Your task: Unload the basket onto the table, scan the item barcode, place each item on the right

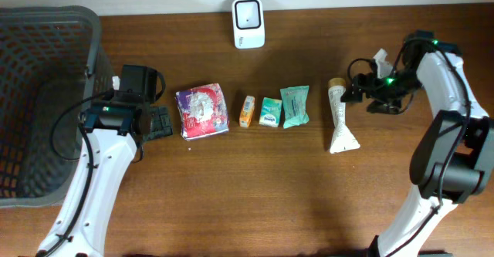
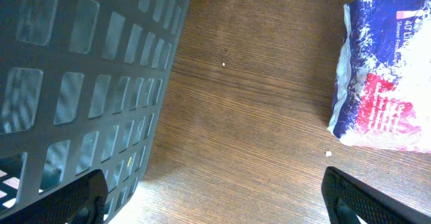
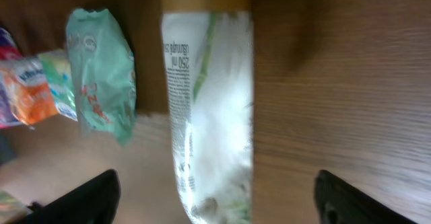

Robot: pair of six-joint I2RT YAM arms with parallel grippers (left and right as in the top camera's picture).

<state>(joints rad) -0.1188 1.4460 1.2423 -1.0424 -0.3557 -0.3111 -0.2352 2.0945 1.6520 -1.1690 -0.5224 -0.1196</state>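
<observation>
Black fingertips (image 3: pixel 75 200) of the right gripper (image 3: pixel 217 202) fill the bottom corners of its wrist view, spread wide with nothing pinched. Between them, lower down on the worktop (image 1: pixel 309 199), lies the tube (image 3: pixel 210 116). It is white with green print and a tan cap, and the cap end is blurred and cut off at the top of that view. Its small print is too soft to read, and I cannot tell whether a barcode faces up. From overhead the tube sits toward the right end of the worktop with its cap pointing at the far edge. The right gripper hovers just beside the cap end, perhaps clear of it, though the arm's dark links muddle that spot.

At the middle of the far edge stands the white scanner (image 1: pixel 248 23), well apart from the tube. A row runs leftward from the tube: a green sachet (image 1: pixel 295 106), a teal box (image 1: pixel 269 112), an orange pack (image 1: pixel 247 110) and a blue, red and white packet (image 1: pixel 202 112).

Near the left end, the left gripper (image 2: pixel 217 202) is also spread wide and empty. Only its fingertips show, and the packet is cropped by the frame edge. The dark basket (image 1: pixel 91 33) occupies the far left corner, partly out of frame.
</observation>
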